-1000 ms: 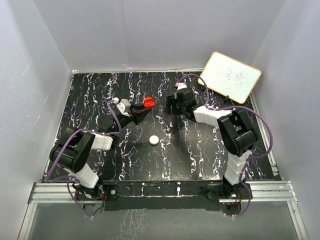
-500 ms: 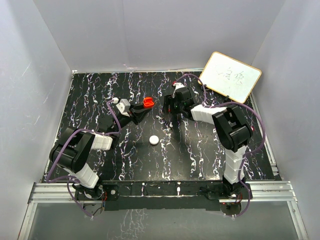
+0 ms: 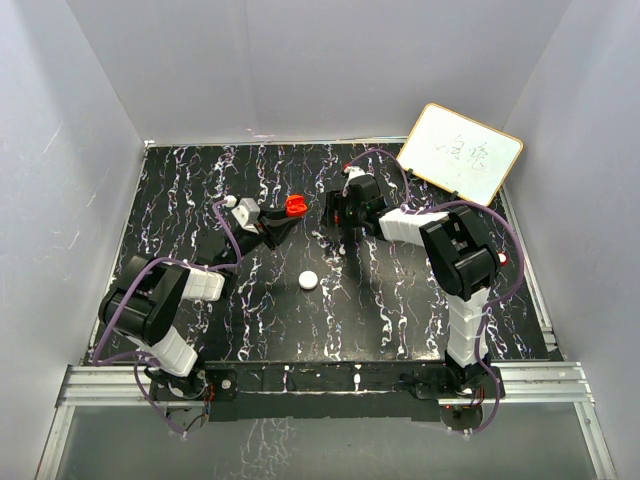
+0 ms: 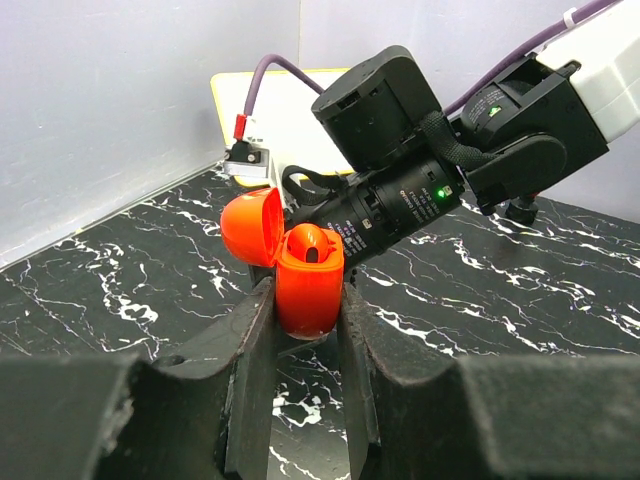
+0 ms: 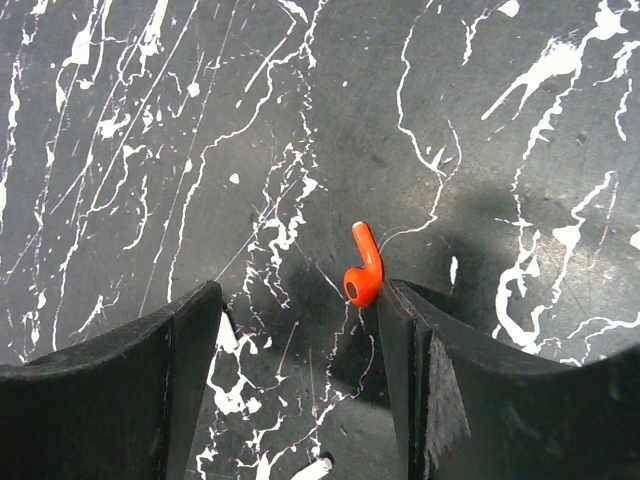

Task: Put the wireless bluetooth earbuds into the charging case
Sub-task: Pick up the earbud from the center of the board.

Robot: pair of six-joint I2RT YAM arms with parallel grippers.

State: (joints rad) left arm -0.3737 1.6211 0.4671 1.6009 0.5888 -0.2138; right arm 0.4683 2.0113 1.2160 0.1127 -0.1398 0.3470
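Left pincer pressed together on a small red plastic charging case, pinching it by its sides. Hinged lid standing open, mouth turned upward. Case held well above the black, white-veined bench, near its far middle. Inside the mouth, a rounded red shape with a dark slot, possibly one bud seated; hard to tell.

Right pincer spread wide, low over the bench, straddling a tiny red plastic wireless earbud. Bud lying flat, stem pointing away from the wrist, body right against the inner face of one finger, with a wide gap to the other.

Step in hand, by the look of it: picking up this earbud for the case.

Next move, as a judgement:
- Close slowly, to avoid flicking the bud sideways from that one-sided contact.
- Lift and carry across to the open case nearby.
- Line the stem up with the free well and press down gently.
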